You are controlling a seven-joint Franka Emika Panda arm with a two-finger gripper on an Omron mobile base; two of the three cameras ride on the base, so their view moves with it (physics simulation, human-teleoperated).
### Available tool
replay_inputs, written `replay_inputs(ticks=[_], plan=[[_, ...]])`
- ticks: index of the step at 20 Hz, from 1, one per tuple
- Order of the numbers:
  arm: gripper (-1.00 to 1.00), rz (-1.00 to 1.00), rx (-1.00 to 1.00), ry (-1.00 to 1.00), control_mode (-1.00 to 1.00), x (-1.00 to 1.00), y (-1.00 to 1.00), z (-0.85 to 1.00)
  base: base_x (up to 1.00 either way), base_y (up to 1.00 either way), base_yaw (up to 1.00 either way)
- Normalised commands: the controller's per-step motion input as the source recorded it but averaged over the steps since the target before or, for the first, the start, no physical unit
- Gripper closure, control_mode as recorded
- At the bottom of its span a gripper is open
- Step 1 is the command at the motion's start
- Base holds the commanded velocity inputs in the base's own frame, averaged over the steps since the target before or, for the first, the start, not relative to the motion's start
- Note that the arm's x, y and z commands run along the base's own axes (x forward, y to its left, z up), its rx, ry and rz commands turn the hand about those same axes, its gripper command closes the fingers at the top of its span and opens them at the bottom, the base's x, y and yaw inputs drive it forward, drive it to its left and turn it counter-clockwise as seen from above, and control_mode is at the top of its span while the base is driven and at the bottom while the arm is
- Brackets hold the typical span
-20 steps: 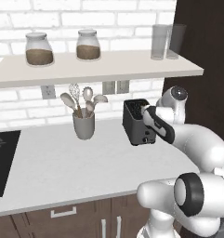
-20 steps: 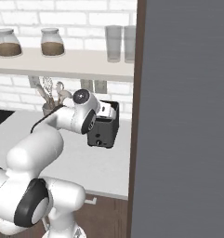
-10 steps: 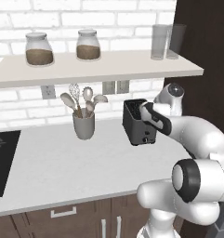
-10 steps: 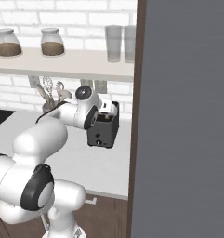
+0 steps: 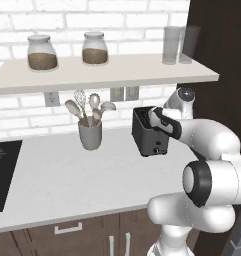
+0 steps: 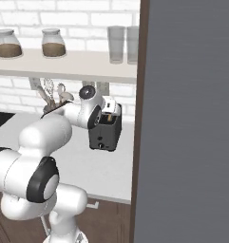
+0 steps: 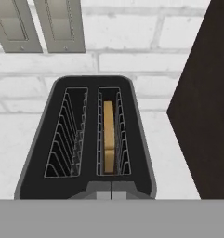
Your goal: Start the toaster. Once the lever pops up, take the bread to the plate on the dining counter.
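The dark grey toaster (image 5: pixel 149 134) stands on the light counter by the brick wall, also seen as the toaster (image 6: pixel 105 135). From above, the toaster (image 7: pixel 55 116) shows two slots, and the tan bread (image 7: pixel 108 137) stands on edge in the right slot. My gripper (image 7: pixel 111 194) is shut and empty, its tips together over the toaster's near narrow end. The gripper (image 5: pixel 155 116) hovers just above the toaster's top at its right end; the gripper (image 6: pixel 111 107) sits above it here too. The plate and the dining counter are out of view.
A grey utensil cup (image 5: pixel 90 135) stands left of the toaster. A shelf (image 5: pixel 107 72) with jars and glasses hangs overhead. A dark tall cabinet side (image 7: pixel 206 102) stands close on the toaster's right. Wall outlets (image 7: pixel 39 23) sit behind. A black cooktop (image 5: pixel 2 170) lies far left.
My hand has crept slightly up and left over the toaster's end, still shut. The toaster and bread have not moved.
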Motion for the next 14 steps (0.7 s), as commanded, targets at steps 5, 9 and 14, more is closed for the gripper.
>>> replay_inputs(ticks=[5,9,14], plan=[[1.00,0.00,0.00,0.00,-1.00,0.19,0.00,0.00,0.00,0.00,0.00],[-1.00,0.00,0.00,0.00,-1.00,0.16,0.00,0.00,0.00,0.00,0.00],[-1.00,0.00,0.00,-0.01,-1.00,0.07,0.00,0.00,0.00,0.00,0.00]])
